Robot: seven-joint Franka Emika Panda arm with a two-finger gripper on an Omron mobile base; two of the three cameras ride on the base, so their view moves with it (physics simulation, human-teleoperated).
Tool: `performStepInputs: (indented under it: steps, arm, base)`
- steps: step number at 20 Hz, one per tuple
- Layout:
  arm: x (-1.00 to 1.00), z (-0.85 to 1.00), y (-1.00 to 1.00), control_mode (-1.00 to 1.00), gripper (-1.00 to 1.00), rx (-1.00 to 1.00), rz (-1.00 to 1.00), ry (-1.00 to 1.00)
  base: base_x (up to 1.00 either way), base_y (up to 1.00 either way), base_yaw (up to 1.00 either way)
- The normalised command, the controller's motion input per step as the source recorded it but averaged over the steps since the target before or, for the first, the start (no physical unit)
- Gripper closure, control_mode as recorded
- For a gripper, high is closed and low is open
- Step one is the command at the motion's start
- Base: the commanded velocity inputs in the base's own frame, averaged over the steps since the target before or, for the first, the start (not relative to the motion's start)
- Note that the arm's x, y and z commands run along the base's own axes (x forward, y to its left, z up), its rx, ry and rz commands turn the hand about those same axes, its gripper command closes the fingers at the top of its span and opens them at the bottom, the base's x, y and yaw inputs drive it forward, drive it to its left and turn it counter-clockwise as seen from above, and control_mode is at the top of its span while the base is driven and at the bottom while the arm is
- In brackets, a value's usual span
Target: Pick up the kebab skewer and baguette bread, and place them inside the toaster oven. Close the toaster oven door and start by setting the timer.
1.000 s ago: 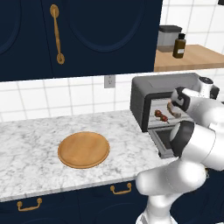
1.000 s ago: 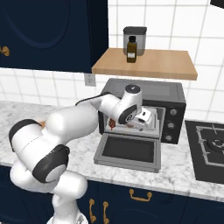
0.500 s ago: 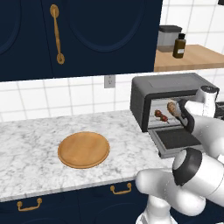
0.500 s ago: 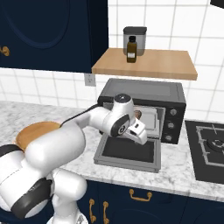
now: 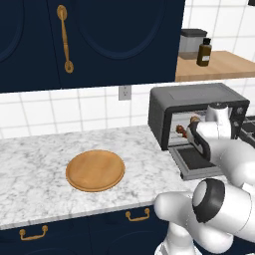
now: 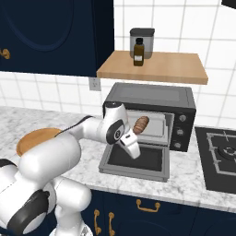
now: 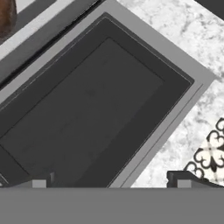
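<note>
A: Boxy dark grey-black toaster oven [image 6: 152,99] standing on the white marbled surface [image 5: 35,174], its wide dark drop-down door [image 6: 136,159] with glass window lying flat open toward the front edge. Anything hidden?

B: Plenty. Stubby golden-brown baguette bread [image 6: 141,124] resting inside the cavity, seen plainly from the right base view; blocked by the white arm in the left base view. Thin kebab skewer [image 5: 183,130] of reddish-brown chunks also inside, just a few chunks peeking out beside the arm, its stick and far end covered. Brown blur cut off at the top left corner of the hand view, too little to name.

A: And the end effector [image 6: 130,145]?

B: Poised over the open door, near the mouth of the oven, tilted downward. Fingers [image 7: 43,180] spread wide, at opposite sides of the hand view's bottom, pinching nothing, with the door's dark glass between them.

A: Edges and free room?

B: Door's grey rim close to the front edge of the surface. Black stovetop [image 6: 221,154] just right of the oven. Round flat wooden board [image 5: 95,170] well apart to the left, with bare marble around it. Wooden shelf [image 6: 152,69] above the oven carrying a dark bottle [image 6: 138,52] and a grey canister [image 6: 142,37].
</note>
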Motion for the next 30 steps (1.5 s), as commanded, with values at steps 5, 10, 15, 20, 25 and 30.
performStepInputs:
  steps: [5, 10, 15, 20, 25, 30]
  arm:
    - [0.11, -0.06, 0.00, -1.00, -1.00, 0.01, -0.18, 0.00]
    - [0.29, -0.01, 0.01, -1.00, -1.00, 0.00, -0.06, 0.00]
    - [0.19, -0.05, 0.01, -1.00, -1.00, 0.00, -0.05, 0.00]
    - [-0.05, 0.01, 0.00, -1.00, -1.00, 0.00, -0.04, 0.00]
    - [-0.52, 0.01, -0.01, -1.00, -1.00, 0.00, -0.07, 0.00]
    - [-0.40, 0.00, 0.05, -1.00, -1.00, 0.00, 0.00, 0.00]
  base:
    - [0.00, 0.00, 0.00]
    - [0.00, 0.00, 0.00]
    - [0.00, 0.00, 0.00]
    - [0.00, 0.00, 0.00]
    - [0.00, 0.00, 0.00]
    - [0.00, 0.00, 0.00]
